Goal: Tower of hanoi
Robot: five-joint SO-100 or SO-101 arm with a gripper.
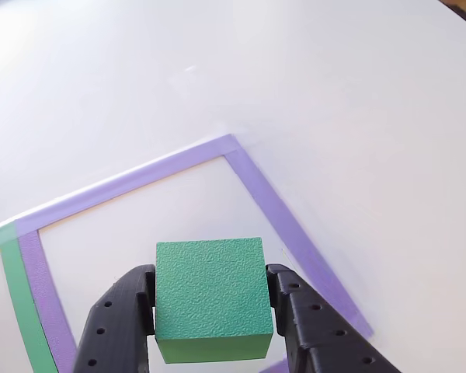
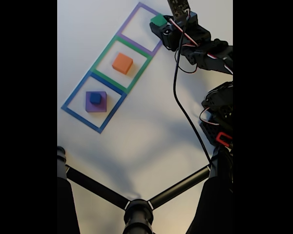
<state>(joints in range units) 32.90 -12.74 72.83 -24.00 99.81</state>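
Note:
My gripper is shut on the green block, whose sides sit between the two black fingers; it hangs above the purple taped square. In the fixed view the same green block rides in the gripper at the right edge of the top purple outline. The orange block lies inside the green outline in the middle. The small blue cube sits on top of the flat purple block inside the blue outline at the lower left.
The white table carries three taped squares in a diagonal row. A black tripod-like stand crosses the bottom of the fixed view. The arm's body and cables occupy the right side.

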